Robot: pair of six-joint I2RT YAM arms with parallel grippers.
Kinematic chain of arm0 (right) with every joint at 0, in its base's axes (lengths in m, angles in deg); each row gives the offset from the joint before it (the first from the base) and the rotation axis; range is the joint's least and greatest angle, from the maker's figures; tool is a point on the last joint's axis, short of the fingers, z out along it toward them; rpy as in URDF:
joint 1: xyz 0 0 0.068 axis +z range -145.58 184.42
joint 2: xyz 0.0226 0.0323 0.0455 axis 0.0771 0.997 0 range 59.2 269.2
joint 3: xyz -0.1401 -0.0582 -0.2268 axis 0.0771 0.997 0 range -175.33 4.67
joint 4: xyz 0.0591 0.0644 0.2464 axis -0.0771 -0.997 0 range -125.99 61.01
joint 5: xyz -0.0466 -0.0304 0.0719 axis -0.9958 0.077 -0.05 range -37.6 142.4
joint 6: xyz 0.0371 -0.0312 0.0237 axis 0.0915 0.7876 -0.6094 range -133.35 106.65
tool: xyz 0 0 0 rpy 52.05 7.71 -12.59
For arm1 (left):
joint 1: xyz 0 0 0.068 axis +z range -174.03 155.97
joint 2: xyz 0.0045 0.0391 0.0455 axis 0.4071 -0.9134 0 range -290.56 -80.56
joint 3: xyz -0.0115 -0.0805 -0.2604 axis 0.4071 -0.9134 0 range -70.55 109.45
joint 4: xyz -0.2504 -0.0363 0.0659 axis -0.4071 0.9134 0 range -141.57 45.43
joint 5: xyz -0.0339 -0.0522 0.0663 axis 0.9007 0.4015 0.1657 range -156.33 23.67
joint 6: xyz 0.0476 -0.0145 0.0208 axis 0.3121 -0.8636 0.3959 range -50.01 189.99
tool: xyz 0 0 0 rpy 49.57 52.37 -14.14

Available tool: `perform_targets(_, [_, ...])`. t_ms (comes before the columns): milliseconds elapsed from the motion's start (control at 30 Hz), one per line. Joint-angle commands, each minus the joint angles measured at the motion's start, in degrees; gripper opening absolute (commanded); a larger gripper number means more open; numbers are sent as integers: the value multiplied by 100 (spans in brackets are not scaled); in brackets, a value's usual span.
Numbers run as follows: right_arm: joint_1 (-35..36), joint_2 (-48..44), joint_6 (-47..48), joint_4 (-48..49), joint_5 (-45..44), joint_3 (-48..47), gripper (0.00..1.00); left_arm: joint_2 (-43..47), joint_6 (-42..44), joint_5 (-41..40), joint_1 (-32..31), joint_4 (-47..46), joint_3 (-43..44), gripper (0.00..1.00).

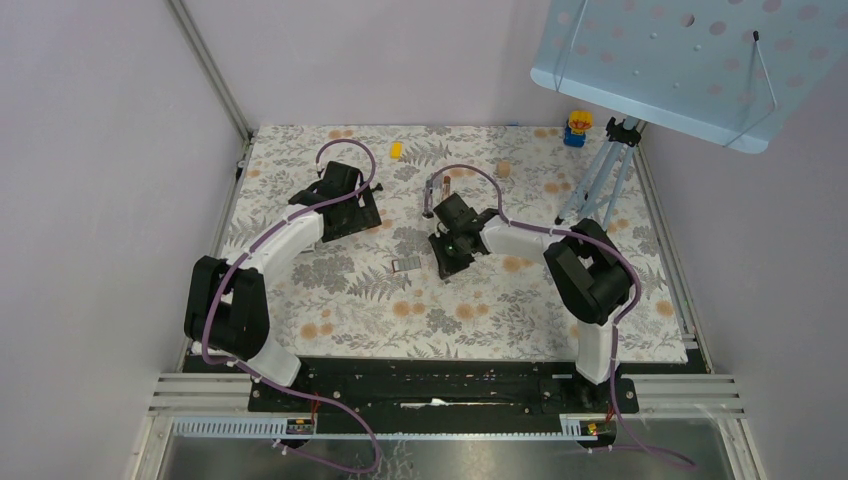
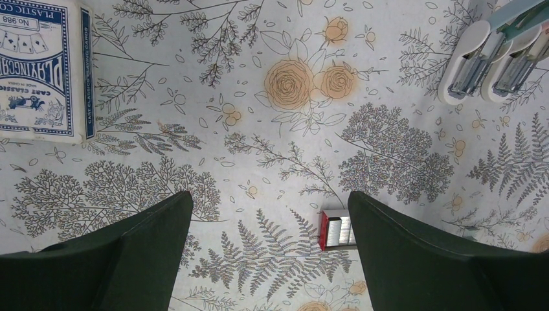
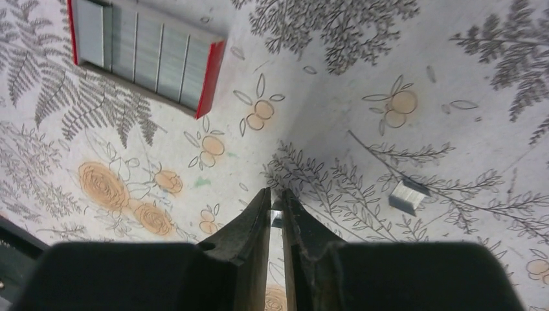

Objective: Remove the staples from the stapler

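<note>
The stapler (image 2: 492,58), white with teal, lies opened at the top right of the left wrist view. My right gripper (image 3: 276,197) (image 1: 448,262) hangs low over the flowered cloth, its fingers slightly open over a short silvery strip of staples (image 3: 277,215). A second loose strip (image 3: 409,196) lies on the cloth to its right. A red staple box (image 3: 145,55) (image 1: 405,264) holding several strips sits to the upper left. My left gripper (image 2: 270,197) (image 1: 355,212) stands wide open above the cloth with nothing between its fingers, and the staple box (image 2: 335,230) lies beside its right finger.
A blue playing-card box (image 2: 42,68) lies at the left. At the back of the cloth are a yellow piece (image 1: 396,150), a wooden cylinder (image 1: 504,168) and a toy figure (image 1: 577,127). A tripod (image 1: 598,180) carrying a blue perforated panel (image 1: 680,60) stands back right.
</note>
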Motion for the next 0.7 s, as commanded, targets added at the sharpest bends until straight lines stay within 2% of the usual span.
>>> perform_targets(0, [106, -229, 246, -110, 483, 146, 19, 55, 95, 37, 44, -211, -45, 94])
perform_targets(367, [106, -346, 181, 86, 1123, 196, 23, 52, 104, 49, 44, -207, -45, 94])
perform_targets(533, [106, -637, -240, 432, 717, 123, 24, 72, 125, 45, 46, -206, -47, 94])
perform_targets(667, [106, -1003, -757, 710, 190, 76, 29, 129, 156, 2, 46, -206, -62, 94])
